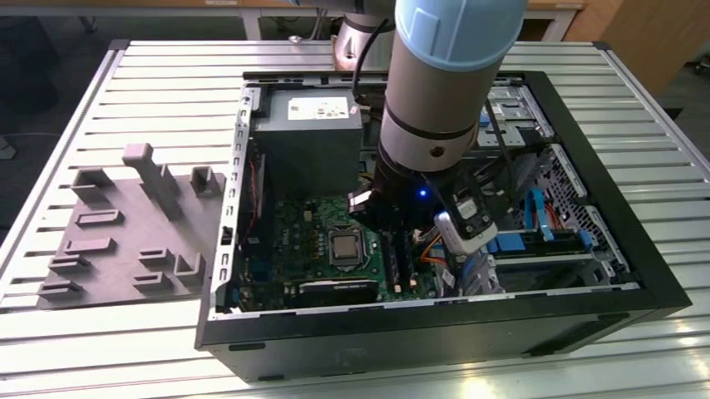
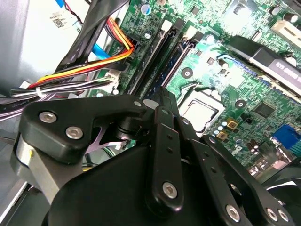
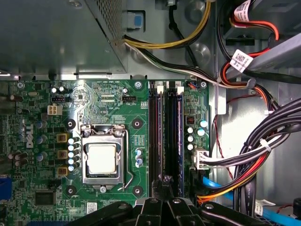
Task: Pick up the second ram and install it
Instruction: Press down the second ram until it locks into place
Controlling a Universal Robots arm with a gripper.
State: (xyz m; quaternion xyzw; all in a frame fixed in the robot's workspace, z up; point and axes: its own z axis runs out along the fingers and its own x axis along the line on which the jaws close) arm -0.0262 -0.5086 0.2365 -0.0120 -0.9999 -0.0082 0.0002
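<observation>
Second ram (image 3: 160, 134) under vertical arm (image 1: 438, 108)

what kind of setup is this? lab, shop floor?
Probably a robotics lab or test bench for PC assembly. An open computer case lies on a slatted metal table, a grey fixture block sits beside it, and the arm's claw hovers over the motherboard.

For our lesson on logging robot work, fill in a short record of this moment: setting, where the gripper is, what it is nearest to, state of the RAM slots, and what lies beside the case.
setting: open PC case on a slatted table
gripper: low over the motherboard, at the end of the RAM slots
nearest: the RAM slots, beside the CPU socket
slots: dark sticks seem seated in both; not certain
beside case: grey fixture, on the exterior view's left
</observation>
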